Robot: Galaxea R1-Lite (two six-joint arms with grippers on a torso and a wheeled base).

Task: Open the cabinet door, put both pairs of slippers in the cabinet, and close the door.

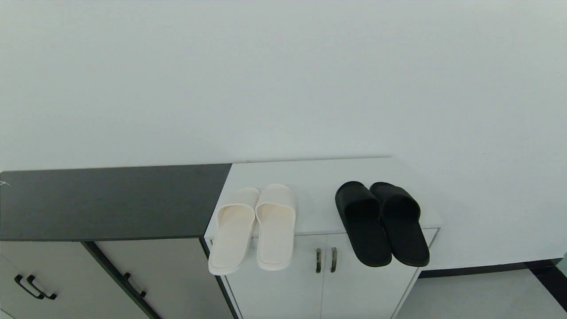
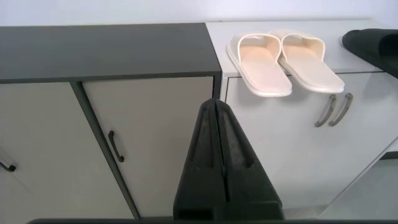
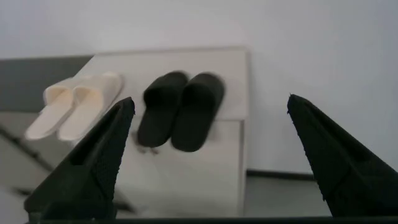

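Slippers of two pairs lie on the top of the white cabinet [image 1: 319,175], whose two doors are shut, with the two handles [image 1: 325,260] side by side at the middle seam. The cream slippers [image 1: 254,228] are at the end of the cabinet top that meets the dark-topped cabinet [image 1: 110,199]. The black slippers [image 1: 383,223] are at the other end of the top, well apart from the cream ones.

In each pair the two slippers touch along their sides. Their long axis runs from the wall to the front edge of the white cabinet, with toes toward the wall and heels hanging over the front edge above the doors. The cream heels lean a little toward the dark-topped cabinet, and the black heels lean a little away from it.

The head view gives both pairs whole. The left wrist view shows the cream pair from the heel side, only an edge of the black pair, and the left gripper [image 2: 216,106] in front of the cabinet doors, its fingers [image 2: 214,162] pressed together on nothing. The right wrist view shows both pairs, blurred, beyond the right gripper [image 3: 210,102], whose fingers [image 3: 99,162] stand wide apart.
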